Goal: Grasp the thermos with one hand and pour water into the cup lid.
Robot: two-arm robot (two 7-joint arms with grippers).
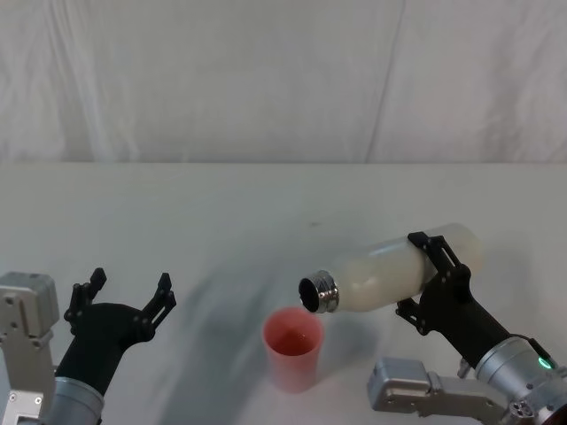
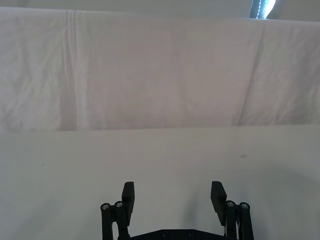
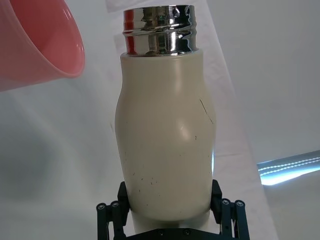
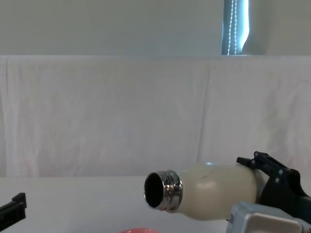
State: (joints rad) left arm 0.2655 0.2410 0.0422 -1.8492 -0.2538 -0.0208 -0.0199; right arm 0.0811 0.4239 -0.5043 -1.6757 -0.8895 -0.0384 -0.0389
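Observation:
My right gripper [image 1: 434, 274] is shut on the cream-white thermos [image 1: 399, 268], holding it tipped nearly level above the table. Its steel neck [image 1: 319, 294] points left, just over the far right rim of the pink cup lid [image 1: 293, 349], which stands upright on the table. In the right wrist view the thermos [image 3: 167, 145] fills the middle between the fingers, with the cup lid [image 3: 37, 42] beside the neck. The chest view looks into the thermos's open mouth [image 4: 155, 190], with the cup lid's rim [image 4: 138, 230] below. My left gripper [image 1: 124, 297] hovers open at the near left, holding nothing.
The white table [image 1: 221, 212] runs back to a white cloth backdrop [image 1: 283, 80]. Bare surface lies between the left gripper and the cup lid and across the far half of the table.

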